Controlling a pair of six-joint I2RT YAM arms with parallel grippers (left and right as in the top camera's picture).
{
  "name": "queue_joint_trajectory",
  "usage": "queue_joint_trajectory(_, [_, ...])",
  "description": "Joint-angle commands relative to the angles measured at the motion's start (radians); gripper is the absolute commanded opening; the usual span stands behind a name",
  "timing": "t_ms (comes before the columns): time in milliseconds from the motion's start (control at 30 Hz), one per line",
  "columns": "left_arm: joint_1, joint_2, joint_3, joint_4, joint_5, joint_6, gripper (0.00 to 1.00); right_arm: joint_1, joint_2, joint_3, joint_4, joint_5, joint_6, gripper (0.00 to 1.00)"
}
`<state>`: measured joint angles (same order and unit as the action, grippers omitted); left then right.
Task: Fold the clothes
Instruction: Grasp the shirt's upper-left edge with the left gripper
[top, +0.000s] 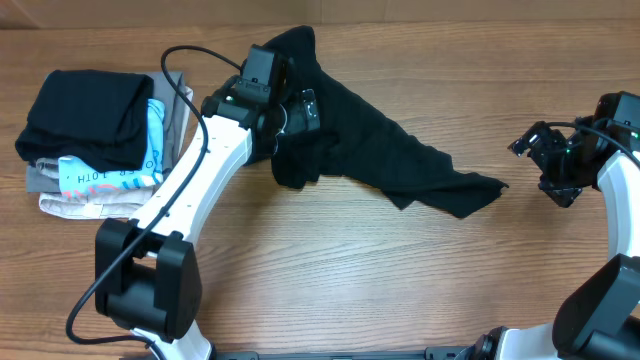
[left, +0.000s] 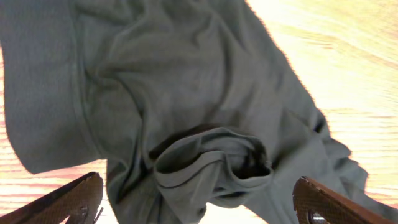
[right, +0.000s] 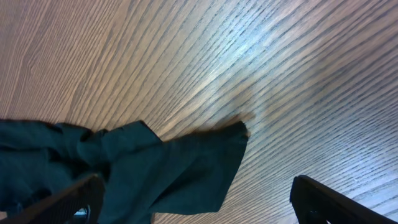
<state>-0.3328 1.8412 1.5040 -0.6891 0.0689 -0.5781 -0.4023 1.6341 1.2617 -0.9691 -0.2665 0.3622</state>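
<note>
Shirt: the black T-shirt (top: 370, 150) is laid crumpled across the middle of the table (top: 330, 270)
Left pincer (left: 198, 200): is spread wide over the shirt's bunched end, nothing is pinched
Right pincer (right: 196, 199): is spread wide near the shirt's thin tip, nothing is pinched
Pile: folded clothes (top: 95, 140) are stacked at the left

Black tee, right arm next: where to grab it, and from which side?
Grip the black T-shirt by the pointed corner nearest the right gripper. It lies flat on the table, clear of the bunched part below the left gripper. Probably best to come in from the right, low, sliding one finger under the edge.
</note>
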Motion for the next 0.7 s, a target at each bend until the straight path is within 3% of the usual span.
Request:
queue_joint_trajectory(0, [0.002,0.034,0.004,-0.01,-0.019,-0.043,0.7,0.004,-0.001,0.001,0.002,-0.008,-0.003,1.0])
queue_joint_trajectory(200, [0.002,0.094,0.003,-0.06,0.011,-0.195,0.68,0.004,-0.001,0.001,0.002,-0.008,-0.003,1.0])
queue_joint_trajectory(667, [0.003,0.219,0.003,-0.011,0.064,-0.276,0.66,0.004,-0.001,0.001,0.002,-0.008,-0.003,1.0])
